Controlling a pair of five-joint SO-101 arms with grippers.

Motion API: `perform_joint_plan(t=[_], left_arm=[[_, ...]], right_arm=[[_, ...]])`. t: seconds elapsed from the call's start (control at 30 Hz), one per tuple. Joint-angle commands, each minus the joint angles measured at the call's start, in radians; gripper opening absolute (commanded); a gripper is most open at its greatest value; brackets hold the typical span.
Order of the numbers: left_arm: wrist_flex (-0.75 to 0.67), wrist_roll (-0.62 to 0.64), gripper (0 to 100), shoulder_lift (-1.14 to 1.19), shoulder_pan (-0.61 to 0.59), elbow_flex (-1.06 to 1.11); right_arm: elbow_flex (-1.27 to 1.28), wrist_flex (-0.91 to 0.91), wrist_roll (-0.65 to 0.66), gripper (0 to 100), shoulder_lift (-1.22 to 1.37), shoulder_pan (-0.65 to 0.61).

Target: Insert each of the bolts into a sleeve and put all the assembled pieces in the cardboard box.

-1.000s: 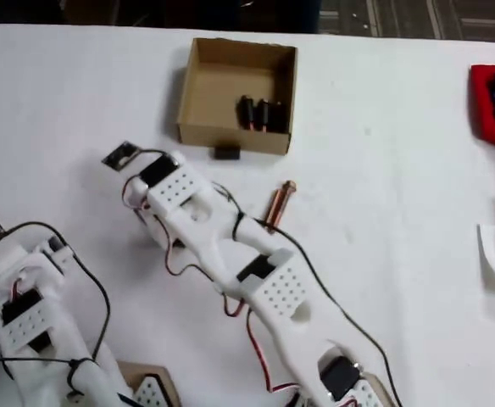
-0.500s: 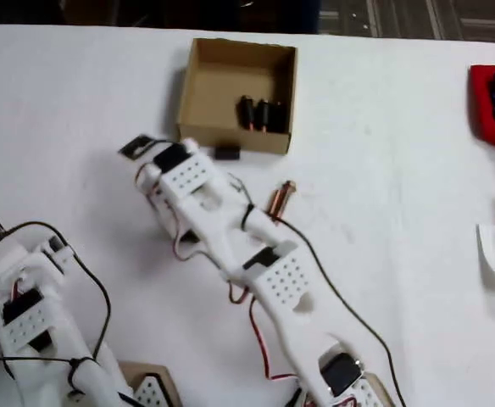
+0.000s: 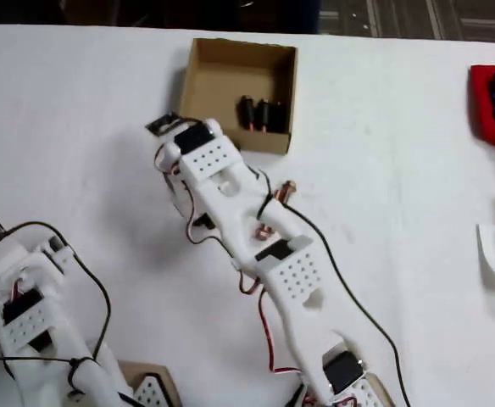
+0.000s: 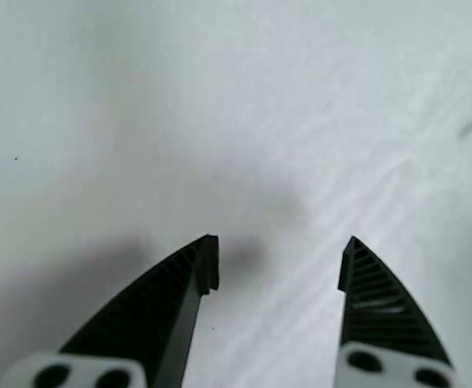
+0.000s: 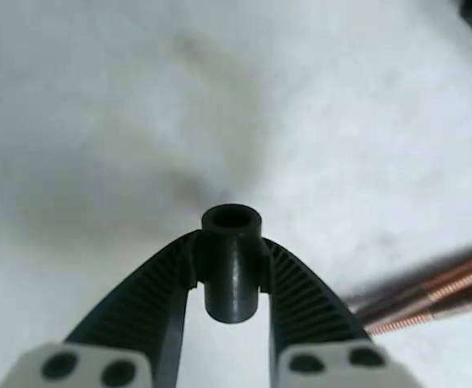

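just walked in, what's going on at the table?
The right gripper is shut on a black sleeve, close to the copper bolts lying on the table. The left gripper hangs open over bare table. A few assembled pieces already lie in the cardboard box.

Right arm (image 3: 256, 229): white printed shells with black servos (image 3: 341, 371) set in, and hole-grid panels (image 3: 294, 275) on two links. Thin red and black wires loop between the joints, and a thicker black cable (image 3: 349, 309) runs along one side. Small black camera board (image 3: 164, 124) on the wrist.

Left arm (image 3: 27, 305): same white shell, black servo, hole-grid panel, red wire, and a long black cable loop (image 3: 95, 288).

Jaws on both: black, triangular, ribbed on the faces, tapering to blunt tips. They sit on white mounts (image 4: 82, 376) with two dark round holes each.
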Motion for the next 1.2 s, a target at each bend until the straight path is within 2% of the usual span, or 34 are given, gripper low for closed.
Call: perform_joint_plan(t=[0.0, 0.13, 0.33, 0.43, 0.53, 0.67, 0.8, 0.93, 1.07, 1.17], left_arm=[[-0.020, 0.005, 26, 0.002, 0.009, -0.031], [-0.020, 0.005, 26, 0.002, 0.009, -0.031], [-0.020, -0.051, 26, -0.002, 0.052, -0.030], [-0.020, -0.057, 26, -0.002, 0.063, -0.030], [-0.020, -0.057, 26, -0.002, 0.063, -0.030], [-0.020, -0.058, 26, -0.002, 0.063, -0.030], [-0.020, -0.058, 26, -0.002, 0.063, -0.030], [-0.020, -0.058, 26, -0.002, 0.063, -0.030], [-0.020, -0.058, 26, -0.002, 0.063, -0.030], [-0.020, -0.058, 26, -0.002, 0.063, -0.030]], right_arm=[[0.068, 0.021, -0.008, 2.1, -0.150, 0.050], [0.299, -0.094, -0.003, 2.1, -0.280, 0.104], [0.950, -0.526, 0.011, 2.0, -0.737, 0.097], [1.123, -0.651, 0.064, 2.0, -0.943, 0.133], [1.143, -0.648, 0.071, 2.0, -0.983, 0.174], [1.134, -0.668, 0.072, 2.0, -0.903, 0.234], [1.020, -0.657, 0.072, 2.0, -0.766, 0.271], [0.864, -0.565, 0.063, 2.0, -0.661, 0.291], [0.832, -0.504, 0.063, 2.0, -0.708, 0.332], [0.913, -0.473, 0.063, 2.0, -0.820, 0.383]])
